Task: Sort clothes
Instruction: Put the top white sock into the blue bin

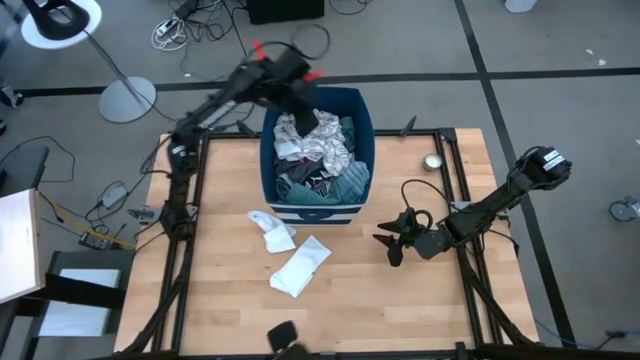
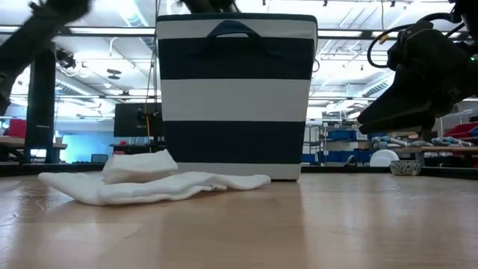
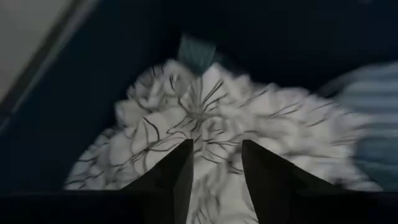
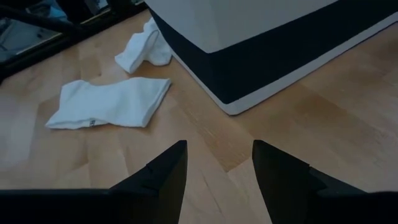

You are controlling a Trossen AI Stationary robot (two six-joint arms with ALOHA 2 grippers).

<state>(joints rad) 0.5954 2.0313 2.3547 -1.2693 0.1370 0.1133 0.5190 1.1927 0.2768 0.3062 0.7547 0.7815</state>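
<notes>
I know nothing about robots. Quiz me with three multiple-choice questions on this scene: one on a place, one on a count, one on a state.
1. Where is the left gripper?
A. over the bin
B. beside the white garments
C. off the table

2. How many white garments lie on the table outside the bin?
A. none
B. two
C. five

3. What is the right gripper holding?
A. a sock
B. the bin
C. nothing

Answers: 1 A, its wrist view looks down at the black-printed white cloth inside. 2 B, one white garment and another. 3 C, its fingers are apart over bare wood.
</notes>
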